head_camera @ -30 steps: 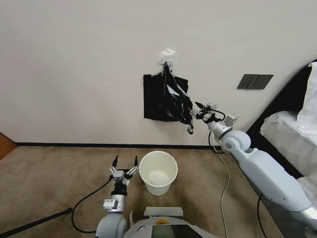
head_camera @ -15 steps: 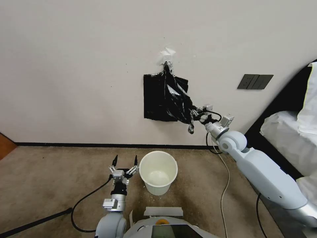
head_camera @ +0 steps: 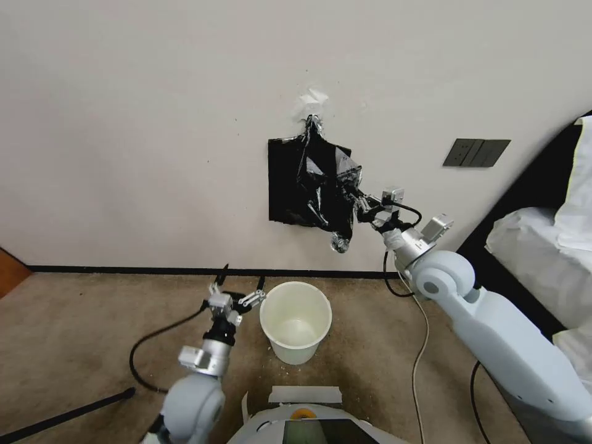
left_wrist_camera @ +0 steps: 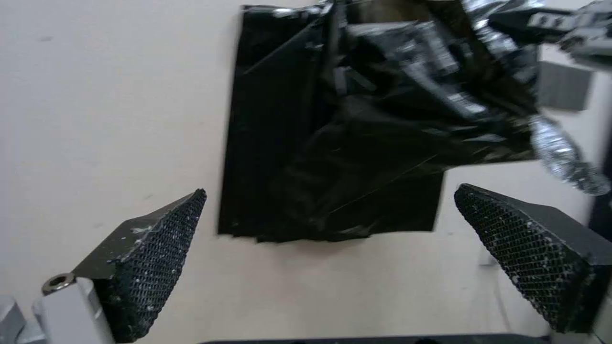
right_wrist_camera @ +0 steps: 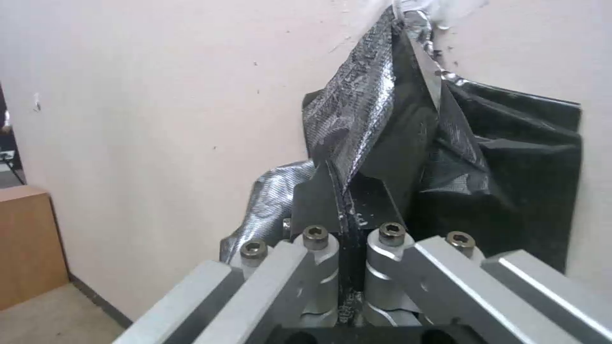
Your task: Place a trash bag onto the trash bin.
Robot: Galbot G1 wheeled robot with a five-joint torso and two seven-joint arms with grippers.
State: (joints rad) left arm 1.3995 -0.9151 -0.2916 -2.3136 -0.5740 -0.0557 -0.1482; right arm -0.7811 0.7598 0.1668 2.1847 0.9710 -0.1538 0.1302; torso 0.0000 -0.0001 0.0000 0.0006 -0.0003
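- The right arm reaches up and forward from the robot's right side toward the wall (head_camera: 154,123), with its wrist bent upward.
- The right gripper (head_camera: 359,202) is at the right edge of the trash bag (head_camera: 330,191). In the right wrist view its two fingers (right_wrist_camera: 319,200) are pressed together, and a fold of the black film is pinched between them.
- The trash bag hangs from a hook (head_camera: 313,120) on the wall, where its top is gathered. It is loose and wrinkled, and its lower corner ends in a twisted, shiny tail (head_camera: 339,242).
- Behind the trash bag, flat against the wall, is the bundle of black bags (head_camera: 285,185), a neat rectangle.
- The left arm is low, on the robot's left side, with the forearm rising from the base and leaning a little toward the bin.
- The left gripper (head_camera: 240,290) is just beside the rim of the trash bin (head_camera: 295,320), on its left. Its fingers (left_wrist_camera: 153,258) are spread wide and hold nothing; they point up toward the wall.
- The trash bin stands upright on the carpet (head_camera: 80,327), below the hanging bags and well apart from them.
- A dark switch panel (head_camera: 476,152) is on the wall, to the right of the bags.
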